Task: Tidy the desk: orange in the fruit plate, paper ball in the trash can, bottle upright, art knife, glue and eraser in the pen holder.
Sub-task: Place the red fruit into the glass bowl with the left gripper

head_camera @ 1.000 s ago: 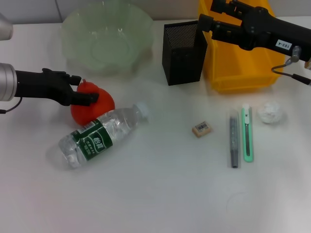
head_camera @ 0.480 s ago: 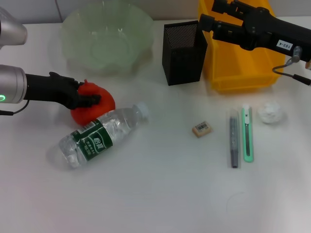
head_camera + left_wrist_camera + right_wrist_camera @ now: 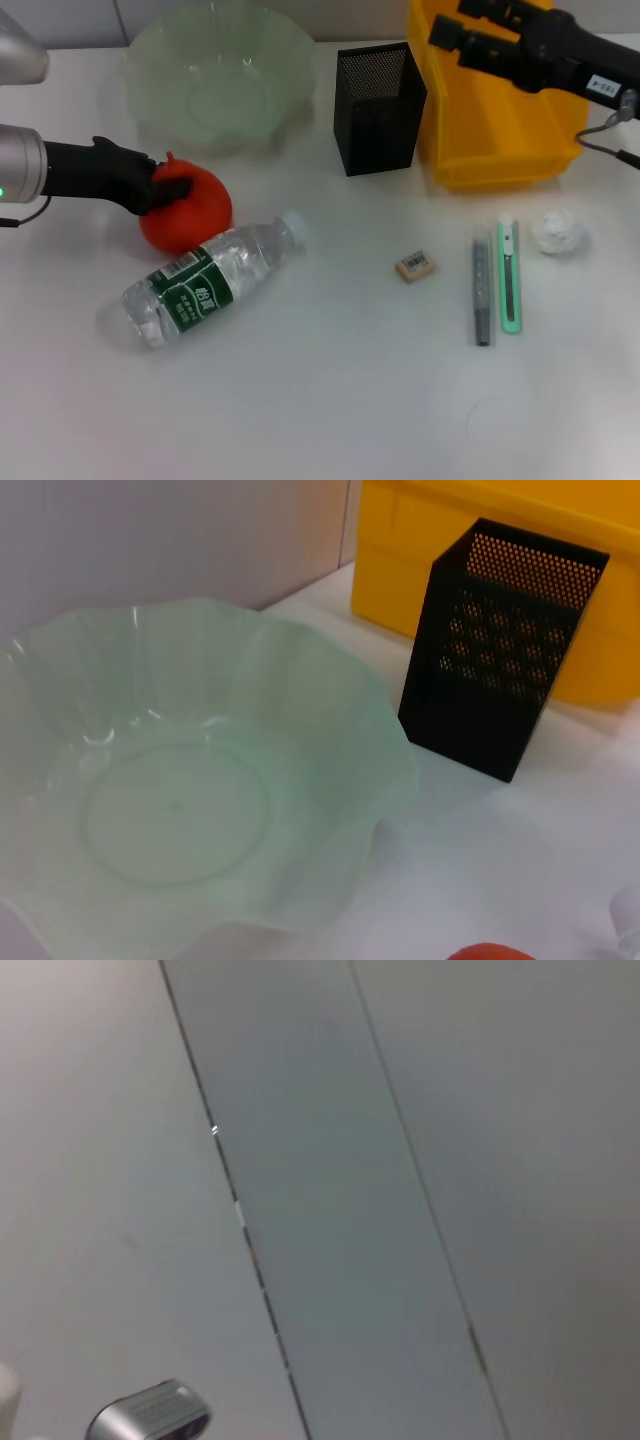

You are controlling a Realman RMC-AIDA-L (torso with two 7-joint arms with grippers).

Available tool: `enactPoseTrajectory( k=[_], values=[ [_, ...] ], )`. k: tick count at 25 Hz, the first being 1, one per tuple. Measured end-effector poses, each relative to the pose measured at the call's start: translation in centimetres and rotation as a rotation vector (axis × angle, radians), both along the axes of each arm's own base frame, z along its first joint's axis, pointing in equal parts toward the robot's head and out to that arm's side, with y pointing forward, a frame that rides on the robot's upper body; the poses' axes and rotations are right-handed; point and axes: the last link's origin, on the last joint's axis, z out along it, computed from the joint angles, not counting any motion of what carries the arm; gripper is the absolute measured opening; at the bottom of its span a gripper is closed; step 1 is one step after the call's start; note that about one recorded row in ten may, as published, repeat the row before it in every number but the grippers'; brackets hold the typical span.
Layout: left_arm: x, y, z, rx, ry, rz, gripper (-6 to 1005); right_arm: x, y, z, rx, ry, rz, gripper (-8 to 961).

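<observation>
Orange handling: judged firm, round and smooth, moderately light; it could roll or slip, so the hold belongs across its widest part, fingers on opposite sides.
Orange look: orange (image 3: pixel 186 215), glossy red-orange, near-spherical, unmarked.
Left gripper: left gripper (image 3: pixel 165 190) clenched around the orange's upper side, grasping it, fingers wrapped over the top.
Orange place: in the gripper's grasp, low over or on the desk; which, I cannot tell.
Fruit plate: fruit plate (image 3: pixel 220 70), pale green and wavy-rimmed, lies just beyond the gripper and is empty.
Bottle: bottle (image 3: pixel 205 280) lies on its side just beside the orange, below the gripper.
Right gripper: right gripper (image 3: pixel 445 30) hangs above the yellow bin (image 3: pixel 500 140), well apart from the left one; its fingers are open.
Pen holder: pen holder (image 3: pixel 378 105), black mesh, stands between plate and bin.
</observation>
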Motion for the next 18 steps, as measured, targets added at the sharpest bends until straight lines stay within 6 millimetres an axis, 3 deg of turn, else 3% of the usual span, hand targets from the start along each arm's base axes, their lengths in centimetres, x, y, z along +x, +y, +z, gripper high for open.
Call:
enactPoseTrajectory(
  k=[7, 11, 12, 18],
  values=[
    [0.7, 0.4, 1.9, 0.046, -0.057, -0.030, 236, 2.0, -0.1, 1.3, 0.059, 0.085, -0.099, 846],
    [1.8, 0.7, 3.2, 0.068, -0.131, -0.083, 205, 2.8, -0.5, 1.5, 0.071, 0.096, -0.125, 846],
    [2.7, 1.0, 4.4, 0.103, -0.195, -0.129, 199, 3.2, -0.9, 1.6, 0.073, 0.100, -0.134, 846],
    [3.7, 2.3, 5.4, 0.210, -0.242, -0.163, 162, 3.8, -1.5, 1.7, 0.074, 0.108, -0.145, 846]
  ],
)
